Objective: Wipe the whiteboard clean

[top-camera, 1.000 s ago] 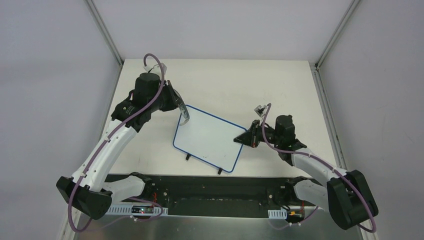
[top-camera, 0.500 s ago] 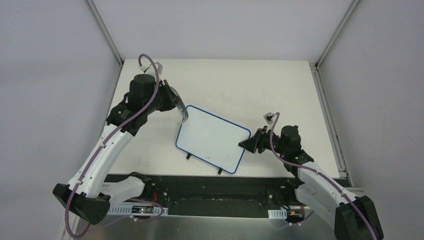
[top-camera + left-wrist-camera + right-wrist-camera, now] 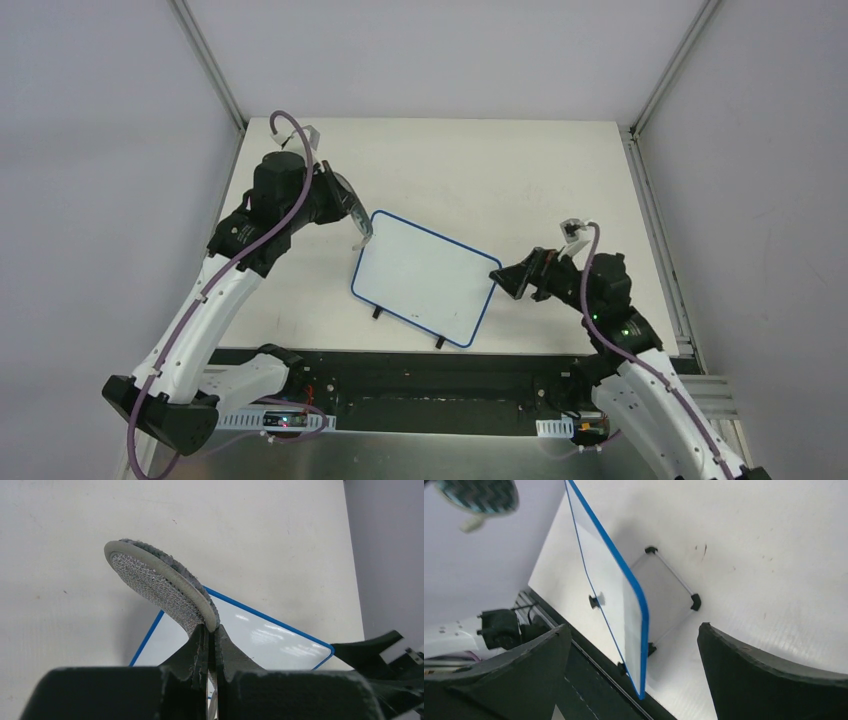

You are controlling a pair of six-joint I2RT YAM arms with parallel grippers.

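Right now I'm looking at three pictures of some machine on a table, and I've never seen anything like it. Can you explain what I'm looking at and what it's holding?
These are two robot arms bolted at the near edge of a white table. One picture looks down from above. The other two come from small cameras on each arm's wrist. On the table stands a whiteboard with a blue frame, and its surface looks blank. The left end effector is shut on a round grey wiping pad, held by the board's far left corner. The right end effector is open beside the board's right edge and holds nothing.
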